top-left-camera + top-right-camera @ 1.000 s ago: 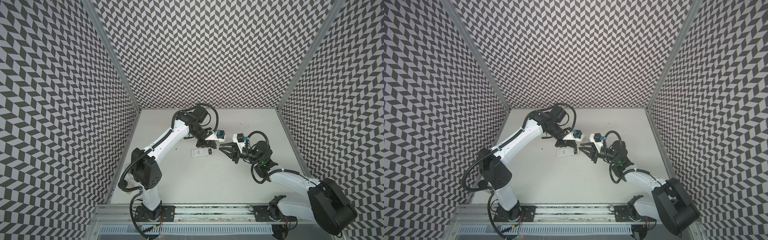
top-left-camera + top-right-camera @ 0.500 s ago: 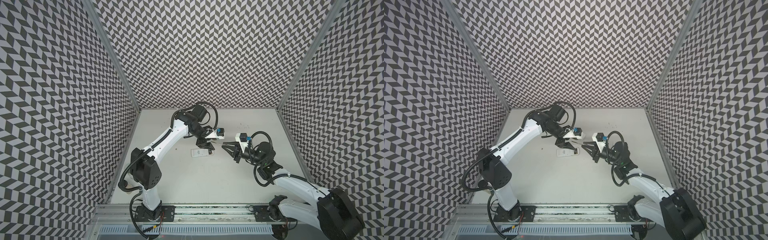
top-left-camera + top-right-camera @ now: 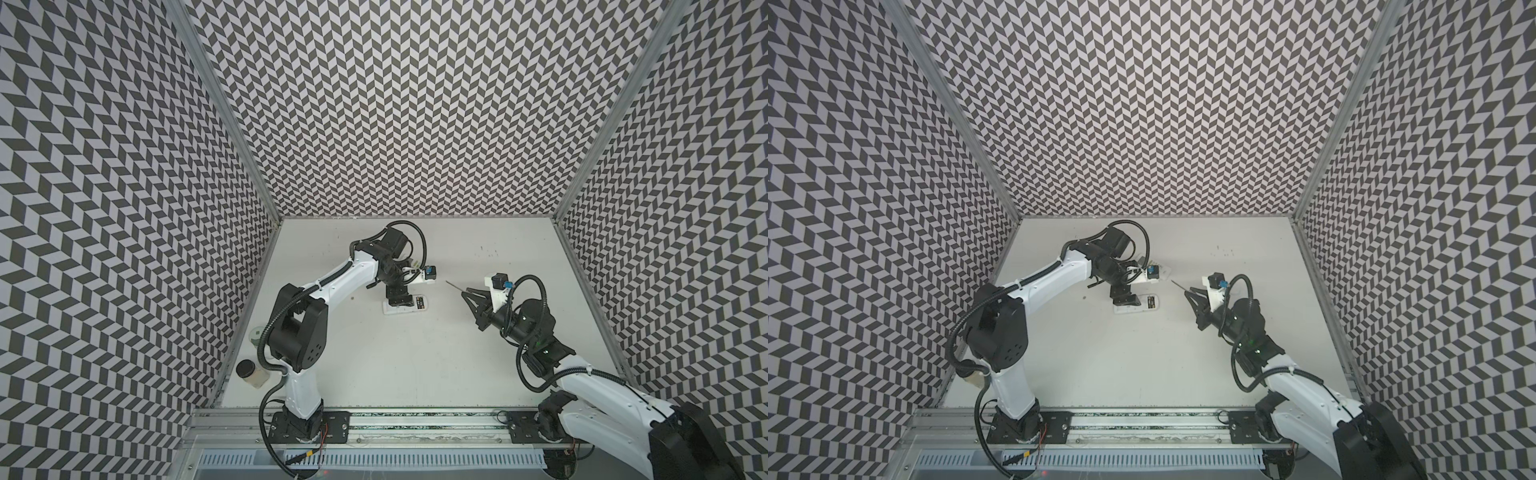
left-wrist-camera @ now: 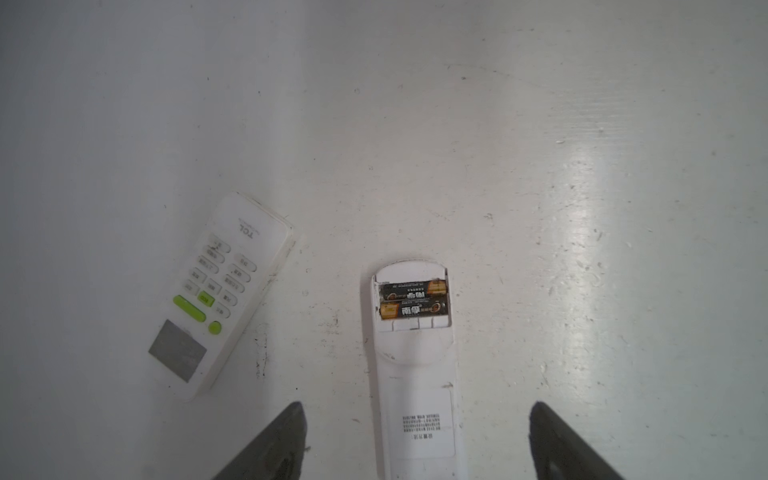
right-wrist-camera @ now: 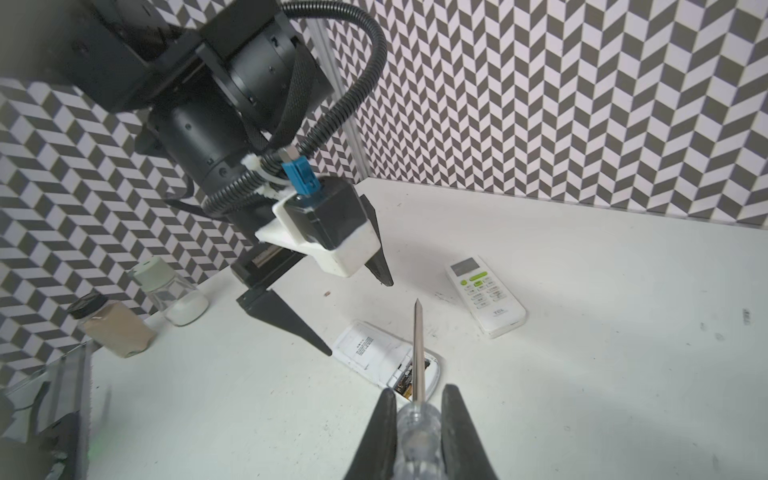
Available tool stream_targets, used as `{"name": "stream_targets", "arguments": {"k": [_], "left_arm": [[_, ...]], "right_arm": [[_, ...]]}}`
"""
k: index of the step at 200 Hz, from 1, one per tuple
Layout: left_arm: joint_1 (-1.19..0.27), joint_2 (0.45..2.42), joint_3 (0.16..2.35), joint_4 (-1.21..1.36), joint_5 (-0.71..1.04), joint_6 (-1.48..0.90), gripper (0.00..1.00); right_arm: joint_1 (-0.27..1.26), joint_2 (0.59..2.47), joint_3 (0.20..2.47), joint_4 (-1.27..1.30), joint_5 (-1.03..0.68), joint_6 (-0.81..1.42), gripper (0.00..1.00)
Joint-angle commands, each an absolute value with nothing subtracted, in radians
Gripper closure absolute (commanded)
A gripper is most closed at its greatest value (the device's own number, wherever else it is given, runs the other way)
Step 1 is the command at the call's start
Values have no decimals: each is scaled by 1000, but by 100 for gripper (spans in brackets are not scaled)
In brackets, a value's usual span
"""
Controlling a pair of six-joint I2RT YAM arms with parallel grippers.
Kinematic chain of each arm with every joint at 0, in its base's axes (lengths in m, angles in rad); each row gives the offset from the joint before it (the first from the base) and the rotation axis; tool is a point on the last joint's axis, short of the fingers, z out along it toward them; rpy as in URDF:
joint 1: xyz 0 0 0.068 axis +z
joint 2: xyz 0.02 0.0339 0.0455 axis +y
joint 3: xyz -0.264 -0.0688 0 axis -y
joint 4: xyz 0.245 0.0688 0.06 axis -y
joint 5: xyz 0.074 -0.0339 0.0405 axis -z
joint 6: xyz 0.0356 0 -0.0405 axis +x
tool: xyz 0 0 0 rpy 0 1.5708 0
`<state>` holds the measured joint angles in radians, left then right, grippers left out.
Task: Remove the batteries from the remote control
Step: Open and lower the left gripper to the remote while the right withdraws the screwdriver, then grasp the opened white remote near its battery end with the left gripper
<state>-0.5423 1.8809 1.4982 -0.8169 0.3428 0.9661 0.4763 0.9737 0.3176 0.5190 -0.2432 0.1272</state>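
Note:
The white remote control (image 4: pixel 415 374) lies face down on the table with its battery bay uncovered. Two black batteries (image 4: pixel 413 300) with gold ends lie side by side in the bay. My left gripper (image 4: pixel 417 405) hangs open just above the remote's label end, a finger on each side, touching nothing. In both top views it (image 3: pixel 399 300) stands over the remote (image 3: pixel 409 309). My right gripper (image 5: pixel 418 392) is shut on the clear handle of a screwdriver (image 5: pixel 418 353), held above and right of the remote (image 5: pixel 374 351); the shaft points toward the bay.
A second white remote (image 4: pixel 220 295) with green buttons lies face up beside the first. A jar of brown powder (image 5: pixel 112 328) and a jar of white powder (image 5: pixel 174 295) stand by the left wall.
My left gripper's jaws have gone from shut to wide open over the remote. The right arm has drawn back to the right, taking the screwdriver away from the remote.

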Motion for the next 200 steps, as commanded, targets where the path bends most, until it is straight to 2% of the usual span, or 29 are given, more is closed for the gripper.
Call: {"name": "stream_targets", "arguments": {"k": [1,41,80,102,122,155,173,200], "left_arm": [[-535,1926,1479,-724,307,941,1],[-541,1990,1472,-647,296,925,2],[-544,2052,1481,-644,318,916,12],[-549,2072,1462,-618,324,920,14],[-556,2093,1464,-623,321,923,15],[-562,2102,1457,-645,353,920,18],[-567,2092,1456,-675,373,905,18],[-562,2062,1432,-710,426,910,12]], "right_arm": [[473,960,316,543,-149,162,100],[473,953,310,537,-137,166,100],[473,947,325,507,-139,147,100],[473,959,299,570,-156,166,100],[473,976,337,508,-174,136,100],[474,996,330,545,-208,149,100],[474,986,341,510,-202,131,100],[474,997,314,575,-212,153,100]]}}
